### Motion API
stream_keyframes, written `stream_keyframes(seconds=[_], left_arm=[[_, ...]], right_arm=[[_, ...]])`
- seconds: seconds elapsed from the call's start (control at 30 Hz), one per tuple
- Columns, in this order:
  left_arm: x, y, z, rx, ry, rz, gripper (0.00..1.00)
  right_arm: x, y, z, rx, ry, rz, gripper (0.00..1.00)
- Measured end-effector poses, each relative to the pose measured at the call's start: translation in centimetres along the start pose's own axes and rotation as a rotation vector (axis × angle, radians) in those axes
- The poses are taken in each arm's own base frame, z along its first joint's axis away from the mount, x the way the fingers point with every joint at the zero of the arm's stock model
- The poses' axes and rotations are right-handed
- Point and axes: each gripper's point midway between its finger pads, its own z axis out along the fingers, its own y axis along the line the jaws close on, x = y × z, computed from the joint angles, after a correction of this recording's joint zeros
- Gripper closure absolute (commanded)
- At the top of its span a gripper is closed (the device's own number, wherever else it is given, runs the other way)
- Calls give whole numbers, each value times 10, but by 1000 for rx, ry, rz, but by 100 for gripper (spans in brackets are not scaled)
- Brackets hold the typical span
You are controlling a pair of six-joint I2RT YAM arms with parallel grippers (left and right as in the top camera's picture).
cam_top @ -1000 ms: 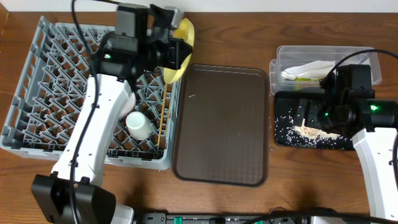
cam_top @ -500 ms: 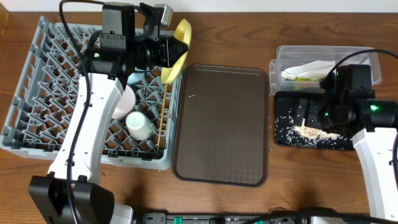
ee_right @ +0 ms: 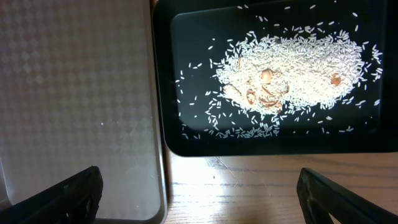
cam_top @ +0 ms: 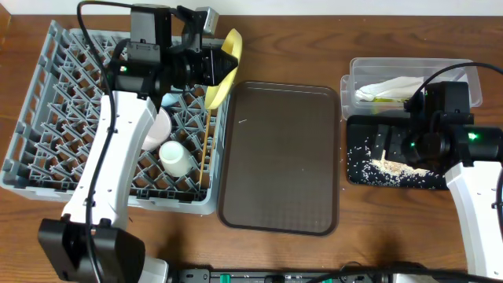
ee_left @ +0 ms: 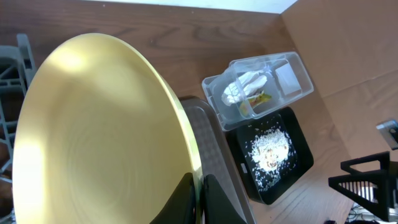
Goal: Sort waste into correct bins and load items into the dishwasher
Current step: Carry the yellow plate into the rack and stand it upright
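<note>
Your yellow plate [ee_left: 99, 137] is off the table, standing on edge and tilted, at the far right corner of the grey dish rack [cam_top: 47, 102]; whether its lower rim touches the pegs cannot be told. Your left gripper [ee_left: 200, 199] is clamped on the plate's rim, the two fingers drawn together with only the rim's thickness between them. Inside the rack, on the right side, you have a small white cup [cam_top: 174, 157] lying among the pegs. The chopsticks [cam_top: 207, 153] run along the right wall just beside the cup, and a pale bowl [cam_top: 159, 126] sits half hidden under the left arm. Just right of the rack lies the brown serving tray [cam_top: 279, 157]. Beyond it, at the far right of the table [cam_top: 314, 47], the clear box [cam_top: 464, 75] holds the crumpled white napkin [cam_top: 385, 86] and the green wrapper [cam_top: 377, 100]. The black tray [cam_top: 357, 149] sits directly in front of that box, touching or nearly touching it, and carries scattered white rice [ee_right: 286, 68] with a few tan scraps in the heap. Your right gripper [ee_right: 199, 199] hangs over the black tray's near left corner and the brown tray's edge, fingers spread wide apart and holding nothing.
</note>
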Motion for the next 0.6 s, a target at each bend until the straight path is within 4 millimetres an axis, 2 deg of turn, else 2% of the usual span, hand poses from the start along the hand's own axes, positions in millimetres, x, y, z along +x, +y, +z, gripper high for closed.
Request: stream_keyframes(seconds=[0.17, 0.4, 0.43, 0.47, 0.5, 0.53, 0.6], left_arm=[[7, 14, 14, -7, 35, -34, 92], [17, 46, 31, -103, 75, -75, 92], [18, 49, 32, -113, 77, -77, 87], [18, 51, 32, -124, 77, -78, 78], [18, 54, 32, -138, 76, -76, 73], [18, 56, 32, -148, 75, -79, 62], [17, 60, 31, -172, 71, -74, 51]], right_arm=[[0, 0, 0, 0, 1, 0, 3], [1, 0, 0, 1, 4, 0, 2], [1, 0, 0, 1, 5, 0, 2], [1, 0, 0, 1, 5, 0, 3], [1, 0, 0, 1, 5, 0, 2], [1, 0, 0, 1, 6, 0, 2], [2, 0, 0, 1, 6, 1, 3]])
